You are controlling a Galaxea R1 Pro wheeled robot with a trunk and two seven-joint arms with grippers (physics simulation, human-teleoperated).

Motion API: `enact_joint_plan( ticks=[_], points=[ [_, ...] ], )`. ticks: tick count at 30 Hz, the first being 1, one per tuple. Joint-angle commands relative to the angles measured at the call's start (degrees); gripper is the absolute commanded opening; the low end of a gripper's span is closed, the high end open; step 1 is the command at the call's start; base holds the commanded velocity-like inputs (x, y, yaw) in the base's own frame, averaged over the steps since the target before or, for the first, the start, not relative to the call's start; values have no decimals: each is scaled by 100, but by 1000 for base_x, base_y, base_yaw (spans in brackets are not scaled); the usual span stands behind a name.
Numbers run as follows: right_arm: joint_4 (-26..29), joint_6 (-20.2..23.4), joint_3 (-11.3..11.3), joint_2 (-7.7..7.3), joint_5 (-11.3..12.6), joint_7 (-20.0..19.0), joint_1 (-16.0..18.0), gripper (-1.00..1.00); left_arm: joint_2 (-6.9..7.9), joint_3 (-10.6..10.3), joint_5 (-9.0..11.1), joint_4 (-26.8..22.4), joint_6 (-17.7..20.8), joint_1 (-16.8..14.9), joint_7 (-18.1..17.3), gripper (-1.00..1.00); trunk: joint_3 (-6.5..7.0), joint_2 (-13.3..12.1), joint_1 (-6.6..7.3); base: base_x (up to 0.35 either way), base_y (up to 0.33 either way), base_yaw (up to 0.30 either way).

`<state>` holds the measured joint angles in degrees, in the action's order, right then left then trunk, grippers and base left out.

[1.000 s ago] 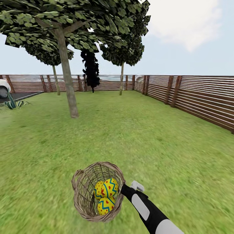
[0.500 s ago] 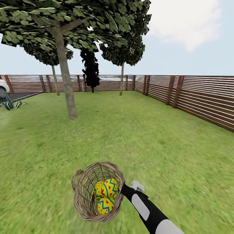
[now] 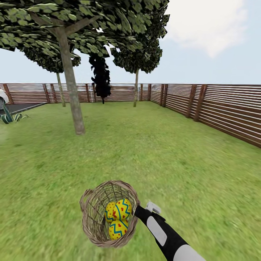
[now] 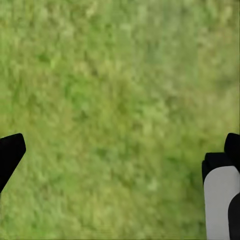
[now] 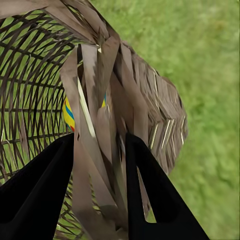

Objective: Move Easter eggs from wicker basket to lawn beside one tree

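The wicker basket (image 3: 92,217) hangs tilted above the lawn (image 3: 174,159) low in the head view. Three yellow Easter eggs lie in it: one on top (image 3: 123,208), one below (image 3: 118,229), one behind (image 3: 109,212). My right gripper (image 3: 137,212) is shut on the basket's right rim. In the right wrist view the black fingers (image 5: 45,190) of my right gripper (image 5: 100,145) clamp the braided rim (image 5: 100,75), and an egg (image 5: 68,114) shows through the weave. My left gripper (image 4: 117,155) is open over bare grass. The thick-trunked tree (image 3: 71,98) stands ahead to the left.
A brown slat fence (image 3: 224,108) bounds the garden at the right and back. Two thin-trunked trees (image 3: 136,88) (image 3: 60,88) and a black cypress-like tree (image 3: 100,78) stand by the back fence. A striped plant (image 3: 8,116) and dark paving lie far left.
The whole picture has shifted: the trunk sits slightly further left and lower, so the camera has moved. The basket, eggs and right arm keep their place in view.
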<state>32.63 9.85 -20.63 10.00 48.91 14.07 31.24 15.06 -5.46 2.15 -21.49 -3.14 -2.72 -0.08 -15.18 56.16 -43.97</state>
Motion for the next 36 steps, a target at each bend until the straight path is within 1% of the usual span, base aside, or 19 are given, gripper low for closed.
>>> enact_joint_plan(
  ticks=[1,36],
  points=[
    [15,13,-11,0,22,43,5,-100,6,-34,22,4,-20,-4,-1,100,-7,5,-4,331,0,0],
    [7,17,-20,0,22,43,5,-100,6,-34,22,0,-20,-2,-1,100,-7,5,-4,331,0,0]
  ],
)
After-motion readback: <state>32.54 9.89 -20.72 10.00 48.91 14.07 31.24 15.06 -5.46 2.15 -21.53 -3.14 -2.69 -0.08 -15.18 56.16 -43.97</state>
